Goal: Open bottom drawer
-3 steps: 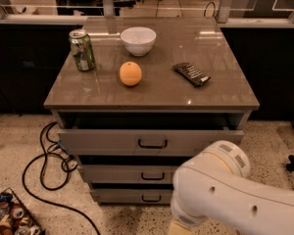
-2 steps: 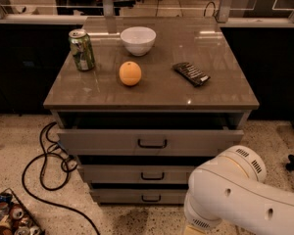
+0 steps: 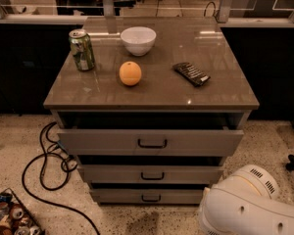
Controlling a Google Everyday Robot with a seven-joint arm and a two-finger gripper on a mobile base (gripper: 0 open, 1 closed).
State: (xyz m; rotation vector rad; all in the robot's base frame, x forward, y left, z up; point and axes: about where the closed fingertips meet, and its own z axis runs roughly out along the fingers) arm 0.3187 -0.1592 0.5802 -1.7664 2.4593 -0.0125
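The bottom drawer (image 3: 147, 196) is the lowest of three grey drawers in the cabinet, with a flat grey front and a small black bar handle (image 3: 151, 198). It stands out slightly less than the two drawers above it, which are pulled out a little. Only the white arm housing (image 3: 250, 207) shows, at the lower right corner, right of the drawer. The gripper itself is out of view below the frame.
On the cabinet top (image 3: 152, 89) stand a green can (image 3: 82, 50), a white bowl (image 3: 138, 40), an orange (image 3: 130, 73) and a dark snack bag (image 3: 191, 74). A black cable (image 3: 44, 160) loops on the floor at left. A basket of cans (image 3: 12, 217) sits at lower left.
The white arm has moved to the right and down, uncovering the right part of the drawers. The drawers and the things on top have not moved.
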